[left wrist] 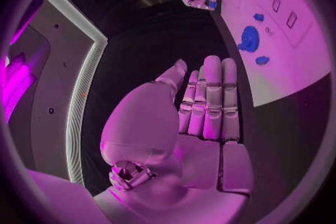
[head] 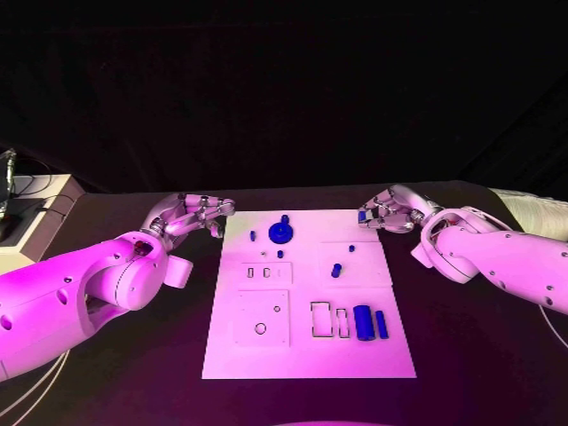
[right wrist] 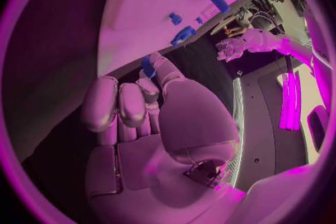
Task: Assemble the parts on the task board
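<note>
Parts lie scattered on the task board [head: 233, 355], the white plate in the middle of the black table [head: 489, 355]. Nearest the robot, a tall blue block [head: 362, 321] and a slimmer blue bar [head: 382, 324] stand side by side beside outlined slots. Farther up sits a small blue peg [head: 336, 270], and near the far edge a round blue knob [head: 280, 233].

Beyond the board's far left corner, the left hand [head: 192, 216] hovers off the plate, fingers straight and close together, holding nothing. At the far right corner the right hand [head: 389, 213] has its fingers curled in; a small blue piece [right wrist: 148, 65] shows at its fingertips, but I cannot tell whether it is gripped.
</note>
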Available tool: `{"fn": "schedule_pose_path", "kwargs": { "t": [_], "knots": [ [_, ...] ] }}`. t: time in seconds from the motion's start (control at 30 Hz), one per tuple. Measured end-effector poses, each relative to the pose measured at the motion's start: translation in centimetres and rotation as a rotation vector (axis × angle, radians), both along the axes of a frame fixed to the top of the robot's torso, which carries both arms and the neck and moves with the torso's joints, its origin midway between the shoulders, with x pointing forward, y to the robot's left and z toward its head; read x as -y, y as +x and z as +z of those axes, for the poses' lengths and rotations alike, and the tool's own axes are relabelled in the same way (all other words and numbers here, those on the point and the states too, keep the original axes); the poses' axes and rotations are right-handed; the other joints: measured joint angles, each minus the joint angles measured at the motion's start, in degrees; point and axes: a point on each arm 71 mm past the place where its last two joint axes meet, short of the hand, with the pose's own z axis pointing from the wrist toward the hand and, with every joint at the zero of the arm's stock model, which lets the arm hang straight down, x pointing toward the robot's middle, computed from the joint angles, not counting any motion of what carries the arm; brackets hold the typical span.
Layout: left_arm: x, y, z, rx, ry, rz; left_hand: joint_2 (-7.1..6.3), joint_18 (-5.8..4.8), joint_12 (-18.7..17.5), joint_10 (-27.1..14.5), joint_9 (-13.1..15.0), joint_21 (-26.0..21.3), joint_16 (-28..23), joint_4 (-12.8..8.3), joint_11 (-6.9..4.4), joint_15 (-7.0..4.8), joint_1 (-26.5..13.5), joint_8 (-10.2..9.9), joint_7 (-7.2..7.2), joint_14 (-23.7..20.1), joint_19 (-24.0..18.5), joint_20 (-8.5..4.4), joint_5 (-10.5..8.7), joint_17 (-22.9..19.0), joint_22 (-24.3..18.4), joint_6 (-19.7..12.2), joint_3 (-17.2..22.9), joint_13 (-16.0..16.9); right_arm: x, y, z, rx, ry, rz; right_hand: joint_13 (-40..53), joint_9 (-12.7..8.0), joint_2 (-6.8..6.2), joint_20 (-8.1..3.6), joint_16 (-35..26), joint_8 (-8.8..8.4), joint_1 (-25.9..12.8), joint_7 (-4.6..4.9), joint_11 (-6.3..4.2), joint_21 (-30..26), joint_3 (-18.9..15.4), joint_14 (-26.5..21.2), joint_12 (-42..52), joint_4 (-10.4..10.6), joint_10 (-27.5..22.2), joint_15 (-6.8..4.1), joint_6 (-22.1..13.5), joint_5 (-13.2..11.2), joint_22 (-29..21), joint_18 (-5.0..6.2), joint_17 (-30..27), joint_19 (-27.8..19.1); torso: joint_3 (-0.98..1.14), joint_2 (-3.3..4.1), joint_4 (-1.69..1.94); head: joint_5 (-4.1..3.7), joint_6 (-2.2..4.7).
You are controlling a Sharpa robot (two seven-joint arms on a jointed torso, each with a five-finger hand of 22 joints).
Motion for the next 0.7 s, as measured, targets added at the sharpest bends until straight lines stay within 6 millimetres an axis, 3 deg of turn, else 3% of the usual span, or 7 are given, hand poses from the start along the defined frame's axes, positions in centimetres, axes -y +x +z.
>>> {"fn": "schedule_pose_path", "kwargs": {
  "t": [0.3,0.5,0.7],
  "knots": [
    [0.0,0.0,0.0,0.000,0.000,0.000,0.00,0.00,0.0,0.0,0.0,0.0,0.0,0.0,0.00,0.00,0.0,0.0,0.00,0.0,0.0,0.00,0.00,0.0,0.0,0.0,0.0,0.0,-4.2,-0.9,2.0,0.016,0.040,0.033,0.1,0.0,0.14,-0.20,0.0,-0.28,0.1,-0.06,0.00,-0.1,0.0,0.0,-0.5,-0.5,0.0,0.00,0.1,-0.1,0.0,0.00,-0.1,-0.2,-0.13,-0.13,-0.19,0.32,-0.05],
    [0.2,0.0,0.0,0.000,-0.002,-0.003,0.00,0.00,0.0,0.0,0.0,0.0,0.0,0.0,0.00,0.00,0.0,0.0,0.00,0.0,0.0,0.00,0.00,0.0,0.0,0.0,0.0,0.0,-9.2,-2.7,1.9,-0.017,0.051,0.076,0.0,0.0,0.13,-0.20,-0.3,-0.45,0.1,-0.07,0.01,-0.5,0.1,0.0,-0.6,-0.5,0.0,0.01,0.1,-0.1,0.0,0.00,-0.4,-0.2,-0.27,-0.23,-0.30,0.71,-0.36],
    [0.3,0.0,0.0,0.000,-0.003,-0.005,0.00,0.00,0.0,0.0,0.0,0.0,0.0,0.0,0.00,0.00,0.0,0.0,0.00,0.0,0.0,0.00,0.00,0.0,0.0,0.0,0.0,0.0,-12.8,-4.5,1.0,-0.056,0.036,0.091,0.0,0.0,0.13,-0.20,-0.6,-0.66,0.1,-0.07,0.01,-1.1,0.1,0.0,-0.9,-0.9,0.0,0.01,0.1,-0.2,0.0,0.00,-0.7,-0.2,-0.30,-0.25,-0.34,1.26,-0.71]
  ]
}}
